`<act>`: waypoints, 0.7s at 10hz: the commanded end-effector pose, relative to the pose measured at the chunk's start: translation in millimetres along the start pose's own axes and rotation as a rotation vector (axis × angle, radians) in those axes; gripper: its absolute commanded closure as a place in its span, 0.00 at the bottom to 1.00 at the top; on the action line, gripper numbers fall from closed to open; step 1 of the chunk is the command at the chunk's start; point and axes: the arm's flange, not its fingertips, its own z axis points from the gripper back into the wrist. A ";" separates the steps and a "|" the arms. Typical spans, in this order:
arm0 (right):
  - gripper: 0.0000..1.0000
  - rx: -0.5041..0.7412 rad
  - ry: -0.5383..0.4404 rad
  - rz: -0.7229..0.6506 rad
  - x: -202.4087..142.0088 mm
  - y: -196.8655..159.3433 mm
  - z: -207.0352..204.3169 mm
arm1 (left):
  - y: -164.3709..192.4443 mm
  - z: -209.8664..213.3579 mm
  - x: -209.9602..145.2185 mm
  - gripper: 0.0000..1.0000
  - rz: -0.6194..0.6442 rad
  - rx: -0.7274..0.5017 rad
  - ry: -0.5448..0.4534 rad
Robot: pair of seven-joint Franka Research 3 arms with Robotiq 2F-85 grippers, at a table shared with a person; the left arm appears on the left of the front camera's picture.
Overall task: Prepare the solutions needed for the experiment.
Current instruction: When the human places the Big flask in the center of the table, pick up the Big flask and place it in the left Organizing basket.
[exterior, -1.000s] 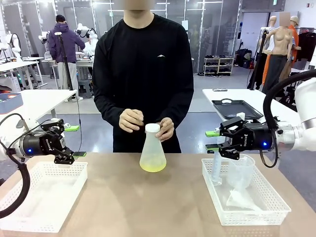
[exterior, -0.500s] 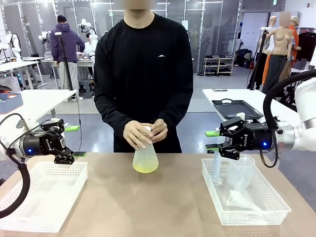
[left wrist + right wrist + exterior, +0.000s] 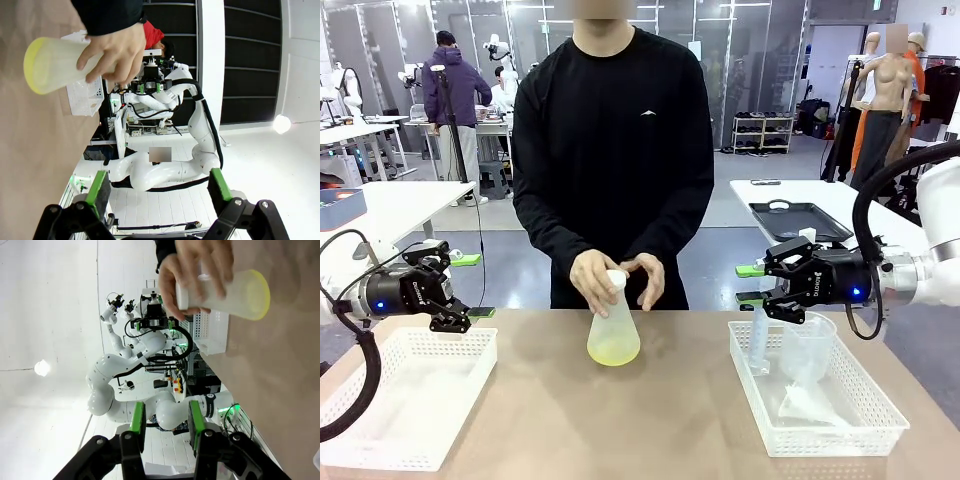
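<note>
A frosted conical flask [image 3: 613, 330] stands at the table's far middle, with a shallow layer of pale yellow-green solution [image 3: 613, 352] in its base. The person's hand [image 3: 592, 280] grips its neck; the other hand [image 3: 649, 281] hovers beside it. My left gripper [image 3: 472, 286] hangs open over the left basket, with nothing between its fingers. My right gripper [image 3: 751, 283] hovers over the right basket, jaws partly apart and empty. The left wrist view has the flask [image 3: 55, 65] far beyond my left gripper [image 3: 157, 187]. In the right wrist view the flask [image 3: 225, 295] is far from my right gripper [image 3: 166, 422].
A white mesh basket [image 3: 380, 400] sits at the near left. A second basket [image 3: 840, 425] at the near right holds a clear tube [image 3: 758, 340], a clear beaker and a plastic bag. A black tray [image 3: 800, 218] lies on the table behind.
The person has taken the flask by its neck and shifted it a little to the left, leaning it slightly. Both arms are unchanged.
</note>
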 end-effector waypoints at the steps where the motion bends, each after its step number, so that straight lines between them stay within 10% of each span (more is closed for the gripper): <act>1: 0.55 -0.002 0.004 0.004 -1.8 1.1 0.0 | -1.7 0.7 -0.1 0.00 -0.003 -0.003 0.006; 7: 0.55 -0.002 0.004 0.004 -1.8 1.1 0.0 | -1.7 0.7 -0.1 0.00 -0.003 -0.003 0.006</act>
